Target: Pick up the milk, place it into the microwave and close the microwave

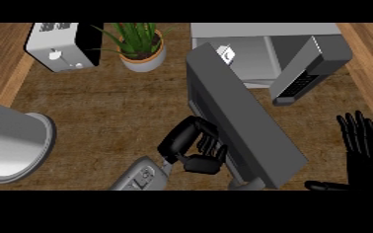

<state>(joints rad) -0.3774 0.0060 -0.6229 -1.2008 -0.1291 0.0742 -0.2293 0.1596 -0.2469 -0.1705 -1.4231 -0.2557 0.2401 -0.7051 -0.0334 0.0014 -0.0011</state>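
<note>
The microwave (262,32) stands at the back right. Its dark grey door (244,123) is swung far out toward me. The white milk carton (227,54) stands inside the cavity at the left, partly hidden behind the door's far end. My left hand (186,143) lies against the door's outer face near its free end, fingers curled, holding nothing. Resting at the right edge is my right hand (357,145), open with fingers up, away from the microwave. The microwave's keypad panel (302,76) shows to the right of the cavity.
A white and black toaster (62,47) stands at the back left. Beside it is a potted green plant (142,52). A large grey round vessel (22,145) juts in at the left edge. Brown counter top lies between them and the door.
</note>
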